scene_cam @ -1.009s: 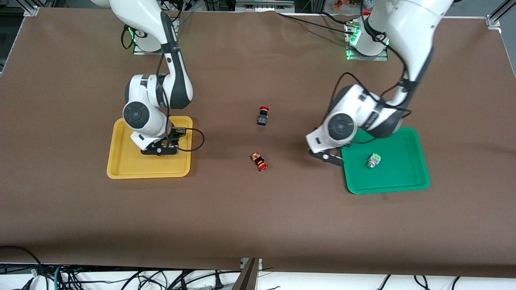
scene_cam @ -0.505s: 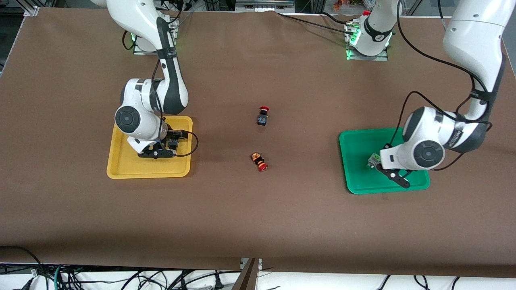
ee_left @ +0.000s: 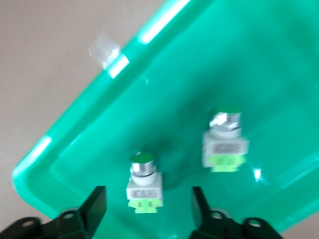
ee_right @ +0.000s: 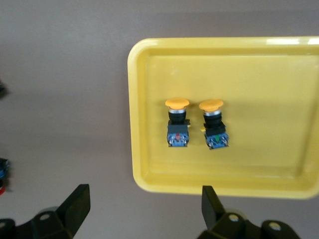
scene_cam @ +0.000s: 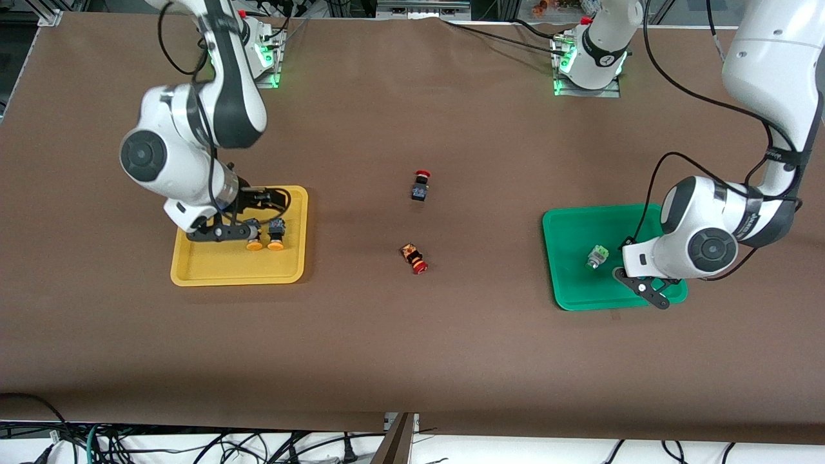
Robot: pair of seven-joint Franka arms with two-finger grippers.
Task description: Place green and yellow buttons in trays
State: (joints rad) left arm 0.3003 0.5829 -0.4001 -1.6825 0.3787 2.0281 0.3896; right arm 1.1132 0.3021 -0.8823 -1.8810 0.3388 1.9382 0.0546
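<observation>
Two trays: the yellow tray [scene_cam: 193, 267] holds two yellow buttons [scene_cam: 265, 236] side by side; the green tray [scene_cam: 573, 225] holds two green buttons [ee_left: 144, 184]. Two red-capped buttons [scene_cam: 420, 184] lie between the trays. The right gripper [ee_right: 142, 206] and left gripper [ee_left: 147, 211] hover open over their trays, empty.

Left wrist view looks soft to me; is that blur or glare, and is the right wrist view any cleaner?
Left wrist view: blurred overall, with bright glare streaks on the green tray's rim, yet both green buttons are distinguishable. Right wrist view: sharper and evenly lit, the two yellow buttons crisp in the yellow tray, with faint rim glare only.
</observation>
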